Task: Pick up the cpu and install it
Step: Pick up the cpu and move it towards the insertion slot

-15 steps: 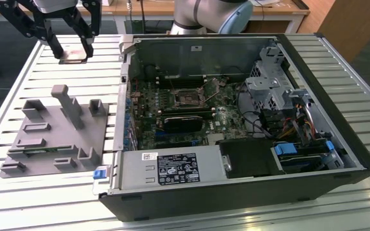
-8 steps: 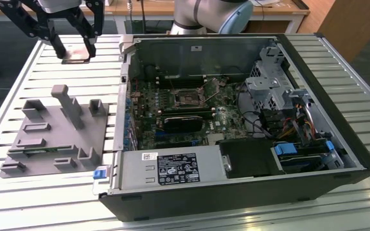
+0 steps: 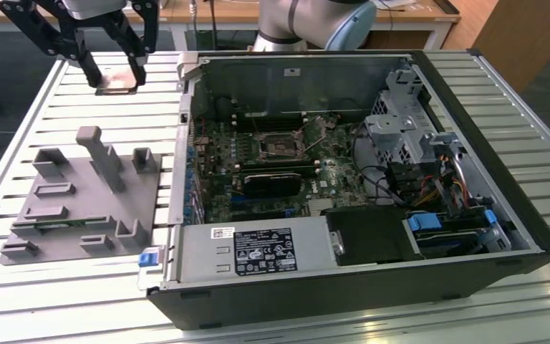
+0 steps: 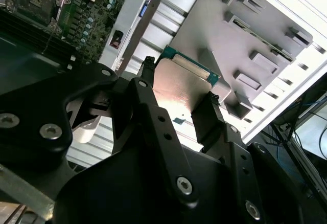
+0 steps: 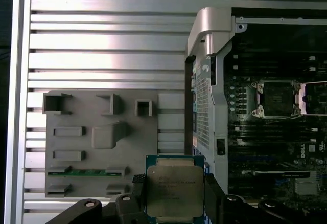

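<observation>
The cpu (image 5: 175, 196), faintly printed on its lid, is clamped by its edges in the gripper (image 3: 115, 76) above the slatted table (image 3: 65, 115), at ten o'clock from the open computer case (image 3: 504, 215) in the exterior view, apart from its wall.

Jaws grip cpu (image 3: 119, 79) over slatted table (image 3: 26, 115), beside open computer case (image 3: 351, 301); grey fixture (image 3: 84, 208) well apart.

Pincer (image 3: 118, 80) w/ cpu (image 5: 174, 193) over slatted table (image 3: 65, 109); case wall (image 3: 182, 143) btwn it & open-topped socket (image 3: 279, 145); fixture posts (image 3: 99, 154) upright nearby.
</observation>
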You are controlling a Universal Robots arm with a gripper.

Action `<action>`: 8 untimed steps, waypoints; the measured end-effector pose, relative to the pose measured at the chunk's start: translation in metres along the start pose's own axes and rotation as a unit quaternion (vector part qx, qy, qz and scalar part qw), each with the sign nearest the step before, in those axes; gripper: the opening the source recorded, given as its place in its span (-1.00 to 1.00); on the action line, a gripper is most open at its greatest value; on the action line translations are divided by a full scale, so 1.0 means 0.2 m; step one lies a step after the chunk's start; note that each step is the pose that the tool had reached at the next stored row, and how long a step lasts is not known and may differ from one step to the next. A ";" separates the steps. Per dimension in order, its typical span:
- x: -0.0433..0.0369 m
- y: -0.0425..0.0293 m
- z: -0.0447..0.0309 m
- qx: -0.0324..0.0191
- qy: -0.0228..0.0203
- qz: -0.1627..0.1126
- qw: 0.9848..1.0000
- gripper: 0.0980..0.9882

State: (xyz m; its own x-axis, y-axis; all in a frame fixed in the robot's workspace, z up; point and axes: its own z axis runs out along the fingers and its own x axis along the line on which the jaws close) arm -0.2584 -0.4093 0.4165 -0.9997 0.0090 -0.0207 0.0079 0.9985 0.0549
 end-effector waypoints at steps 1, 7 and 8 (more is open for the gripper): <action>-0.004 0.000 0.000 0.000 0.000 0.000 1.000 0.00; -0.033 0.000 0.001 0.000 0.000 0.000 1.000 0.00; -0.037 0.000 0.001 0.000 0.000 0.000 1.000 0.00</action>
State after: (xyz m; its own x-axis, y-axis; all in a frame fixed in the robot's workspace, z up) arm -0.2511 -0.4093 0.4166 -0.9997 0.0091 -0.0207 0.0079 0.9985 0.0549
